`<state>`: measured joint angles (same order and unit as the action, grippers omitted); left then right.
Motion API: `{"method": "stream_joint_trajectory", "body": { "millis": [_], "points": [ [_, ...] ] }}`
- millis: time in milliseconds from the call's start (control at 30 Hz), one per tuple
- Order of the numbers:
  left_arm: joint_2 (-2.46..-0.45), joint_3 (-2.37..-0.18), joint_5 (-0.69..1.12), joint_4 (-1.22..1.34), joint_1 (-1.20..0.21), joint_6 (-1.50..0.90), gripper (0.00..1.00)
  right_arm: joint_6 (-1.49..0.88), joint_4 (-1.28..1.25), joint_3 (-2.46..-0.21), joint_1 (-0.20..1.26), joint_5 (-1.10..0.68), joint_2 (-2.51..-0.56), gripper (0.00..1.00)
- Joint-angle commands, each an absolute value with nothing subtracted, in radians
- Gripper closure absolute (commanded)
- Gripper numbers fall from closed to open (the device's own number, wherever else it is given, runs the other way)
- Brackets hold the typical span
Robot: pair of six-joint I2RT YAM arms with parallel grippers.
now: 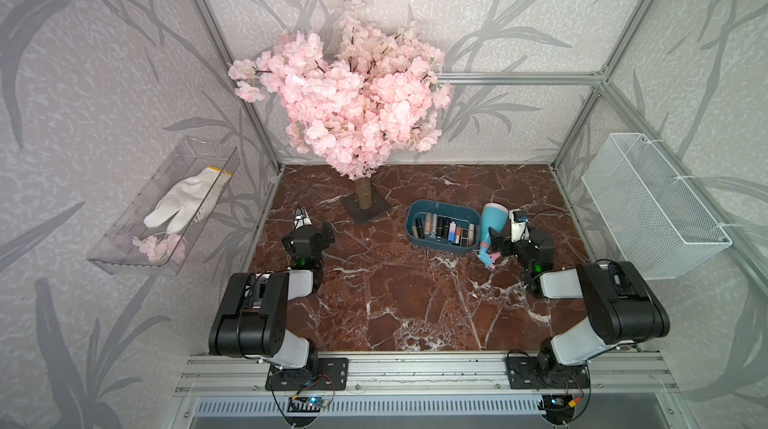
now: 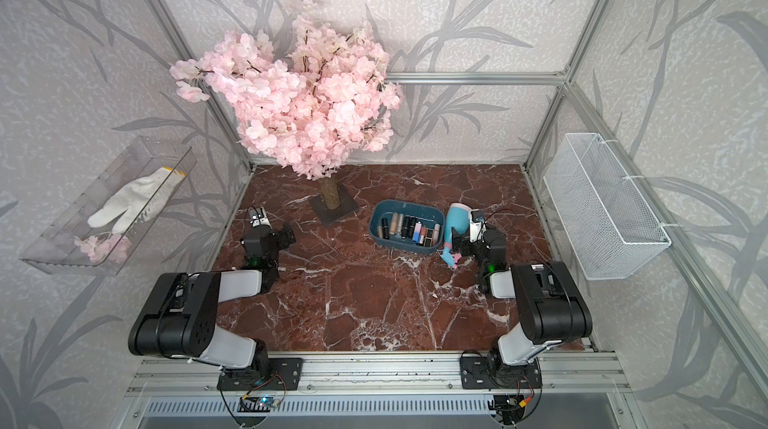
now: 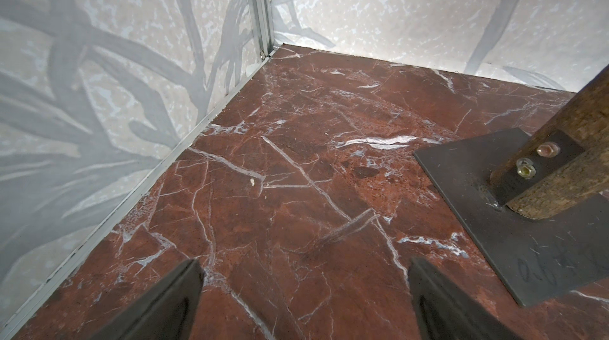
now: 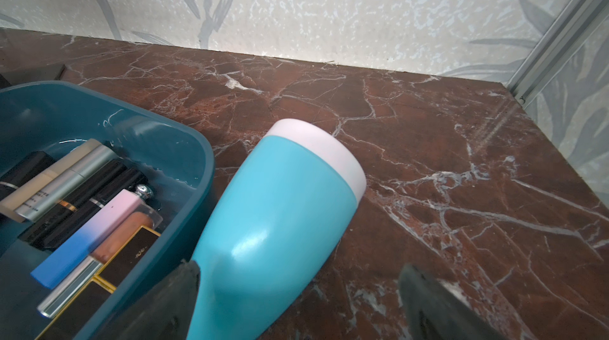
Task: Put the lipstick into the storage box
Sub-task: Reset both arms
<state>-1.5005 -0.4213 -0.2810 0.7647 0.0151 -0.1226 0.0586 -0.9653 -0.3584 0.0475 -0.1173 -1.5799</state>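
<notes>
Roughly a dozen lipsticks (image 1: 444,230) lie side by side in the storage box (image 1: 436,249), which sits right of centre on the table (image 1: 395,294), toward the far side, in both top views. No lipstick shows loose on the table, so the task looks finished or nearly so, though an arm could hide a stray. A blue spray bottle (image 1: 493,223) lies just beside the box's right end. On the left wall, a clear tray (image 1: 120,267) holds a white glove (image 1: 187,202) and some pink blossoms (image 1: 160,247). On the right wall, a wire basket (image 1: 648,206) shows nothing inside.

Left wrist view: the left tool (image 3: 303,272) is spread wide over bare table and holds nothing. A base plate (image 3: 527,239) lies near it.

Right wrist view: the right tool (image 4: 300,267) is also spread wide. The bottle's narrow end lies between its jaws, close to one and well apart from the other, so it does not look gripped. The box stands alongside, with its tubes packed along the floor.
</notes>
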Motion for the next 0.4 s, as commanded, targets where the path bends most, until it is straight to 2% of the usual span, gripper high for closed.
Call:
{"method": "stream_joint_trajectory", "body": {
  "millis": [0,367],
  "points": [
    [-1.505,-0.408,-0.275,0.791,0.015,-0.104,0.00,0.072,-0.968,-0.378,0.054,-0.132,-1.583,0.01],
    [-1.505,-0.409,-0.274,0.791,0.015,-0.104,0.00,0.074,-0.966,-0.379,0.054,-0.129,-1.583,0.01]
  ]
}}
